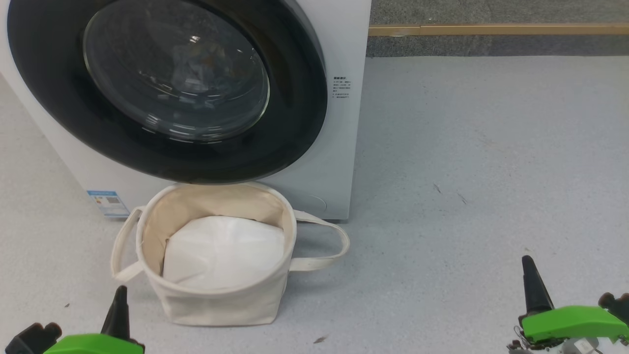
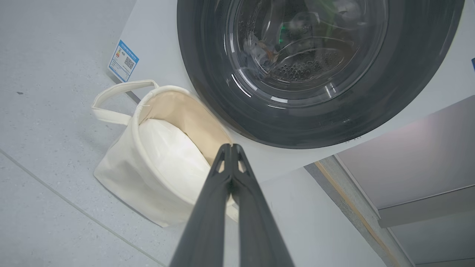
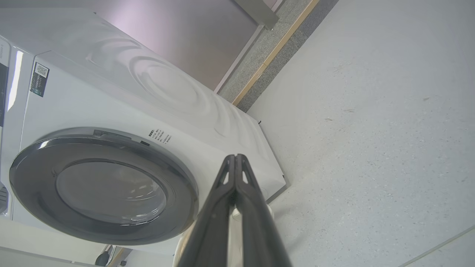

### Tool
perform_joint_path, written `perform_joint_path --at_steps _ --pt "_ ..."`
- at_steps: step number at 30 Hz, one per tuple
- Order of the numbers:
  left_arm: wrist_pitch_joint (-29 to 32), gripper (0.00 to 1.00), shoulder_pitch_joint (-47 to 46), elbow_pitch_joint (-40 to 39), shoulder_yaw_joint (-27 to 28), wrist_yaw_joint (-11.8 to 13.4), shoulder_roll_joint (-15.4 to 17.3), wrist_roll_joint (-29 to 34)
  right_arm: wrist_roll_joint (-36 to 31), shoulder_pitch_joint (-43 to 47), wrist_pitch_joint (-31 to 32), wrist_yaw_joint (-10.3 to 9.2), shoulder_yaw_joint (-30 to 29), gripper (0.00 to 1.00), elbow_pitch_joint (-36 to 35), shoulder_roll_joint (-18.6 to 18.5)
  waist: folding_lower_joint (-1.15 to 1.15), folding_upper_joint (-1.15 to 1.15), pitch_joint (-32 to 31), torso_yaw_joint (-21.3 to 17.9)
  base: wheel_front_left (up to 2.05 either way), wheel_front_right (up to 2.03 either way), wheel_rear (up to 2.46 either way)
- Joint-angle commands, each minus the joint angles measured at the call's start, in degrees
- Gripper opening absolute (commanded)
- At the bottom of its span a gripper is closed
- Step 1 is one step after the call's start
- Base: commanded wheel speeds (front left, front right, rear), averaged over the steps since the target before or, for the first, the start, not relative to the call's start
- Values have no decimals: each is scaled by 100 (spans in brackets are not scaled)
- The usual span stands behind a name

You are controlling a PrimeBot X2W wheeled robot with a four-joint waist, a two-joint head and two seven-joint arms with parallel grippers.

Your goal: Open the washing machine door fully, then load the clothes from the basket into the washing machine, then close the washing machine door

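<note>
While the left gripper (image 1: 119,295), lower left, and right gripper (image 1: 529,268), lower right, rest pressed together and empty, the round cream canvas basket (image 1: 221,305) at lower centre-left holds only a white sheet (image 1: 223,250). The glossy black-rimmed glass door (image 1: 295,98), upper left, looks shut, so hold both arms clear.

Pale grey speckled floor (image 1: 491,162), evenly lit.
At one o'clock, a wooden strip (image 1: 496,29) crosses a dark grey band (image 1: 491,46).
</note>
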Motion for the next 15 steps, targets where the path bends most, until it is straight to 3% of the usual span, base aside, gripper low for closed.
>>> perform_joint_path --at_steps 1,15 --pt "55 0 -154 -203 234 4 37 -101 166 -269 49 1 28 0 -217 -46 0 0 0 2 0 0 0" --pt "281 0 -94 -342 515 5 -229 -650 1011 -271 242 1 27 0 -257 -55 0 0 4 23 0 0 0"
